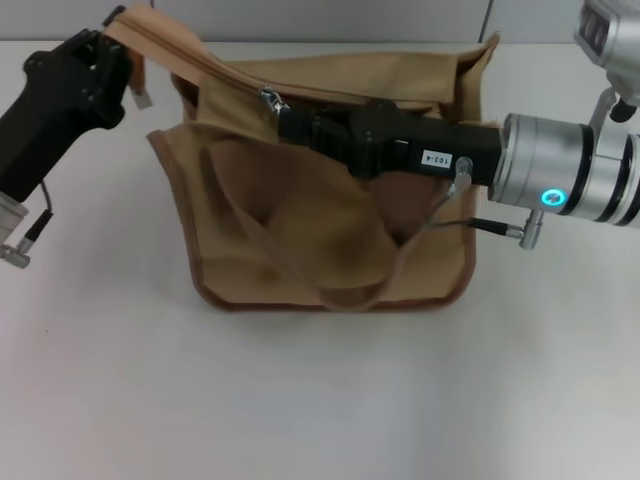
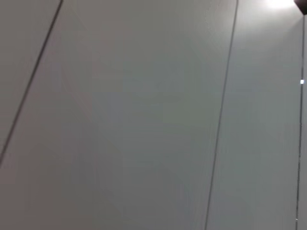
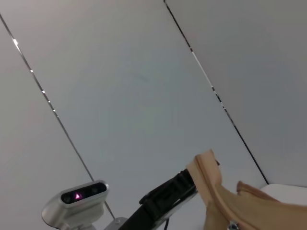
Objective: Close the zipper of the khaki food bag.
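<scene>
The khaki food bag [image 1: 330, 220] stands on the white table, its handle loops hanging down the front. The zipper [image 1: 190, 58] runs along the top from the raised left corner to the small silver pull [image 1: 269, 99]. My left gripper [image 1: 118, 45] is at the far left, shut on the bag's left top corner and holding it up. My right gripper [image 1: 283, 120] reaches in from the right across the bag's top, its tips closed at the pull. In the right wrist view the lifted bag corner [image 3: 208, 177] and the pull [image 3: 233, 225] show. The left wrist view shows only grey panels.
The white table [image 1: 320, 400] lies open in front of and beside the bag. A small silver tag [image 1: 143, 97] hangs below the left gripper. My right arm's silver wrist [image 1: 570, 175] and cables [image 1: 440, 215] hang over the bag's right side.
</scene>
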